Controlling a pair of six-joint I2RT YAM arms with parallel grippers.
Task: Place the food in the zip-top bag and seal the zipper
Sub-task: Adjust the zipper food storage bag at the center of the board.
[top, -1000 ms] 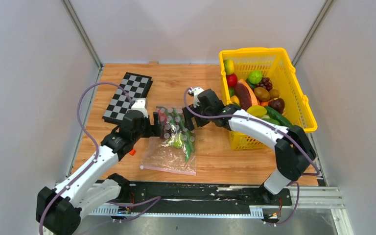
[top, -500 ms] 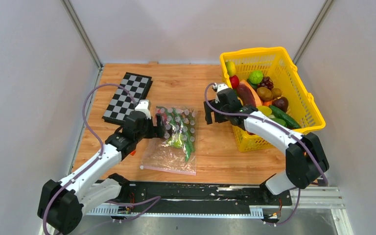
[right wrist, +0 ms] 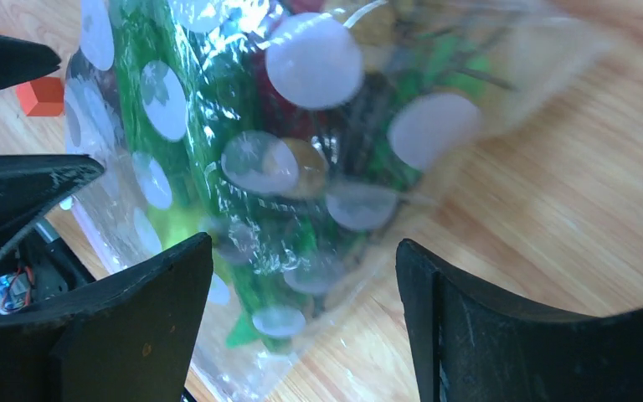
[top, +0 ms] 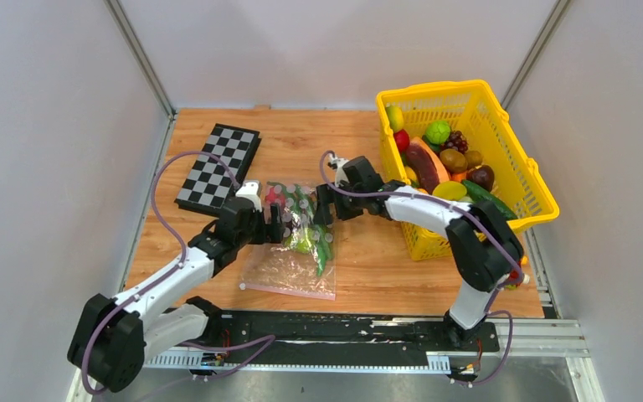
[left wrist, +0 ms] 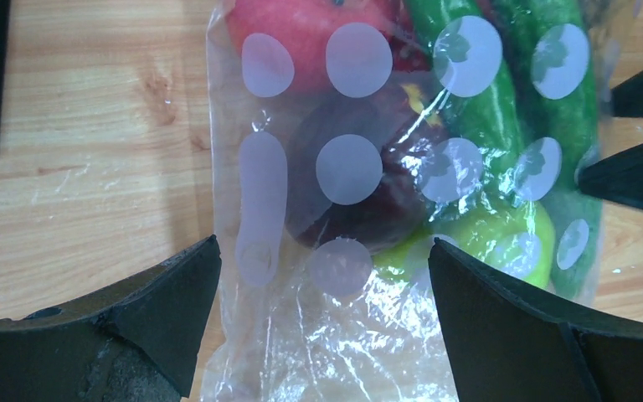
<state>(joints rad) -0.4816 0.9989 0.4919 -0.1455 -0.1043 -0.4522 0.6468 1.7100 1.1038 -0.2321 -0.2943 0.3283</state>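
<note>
The zip-top bag (top: 289, 255) lies flat on the wooden table between my two grippers, its dotted end pointing away from the arms. The food sits inside it: a red apple (left wrist: 301, 29), a dark purple fruit (left wrist: 360, 201), long green cucumber pieces (left wrist: 477, 109) and a green pear (left wrist: 502, 239). The pinkish zipper (top: 289, 291) runs along the bag's near edge. My left gripper (top: 278, 224) (left wrist: 325, 251) stands open over the bag's left side. Open at the bag's far right corner is my right gripper (top: 322, 205) (right wrist: 303, 251), with nothing held.
A yellow mesh basket (top: 515, 180) with several toy fruits stands at the right, close to my right arm. A folded chessboard (top: 218, 166) lies at the back left. A small orange-red block (right wrist: 43, 95) rests on the table left of the bag.
My right gripper swung over to the basket and has come back to the bag's far right corner. The left gripper edged right, over the bag. The basket shifted slightly.
</note>
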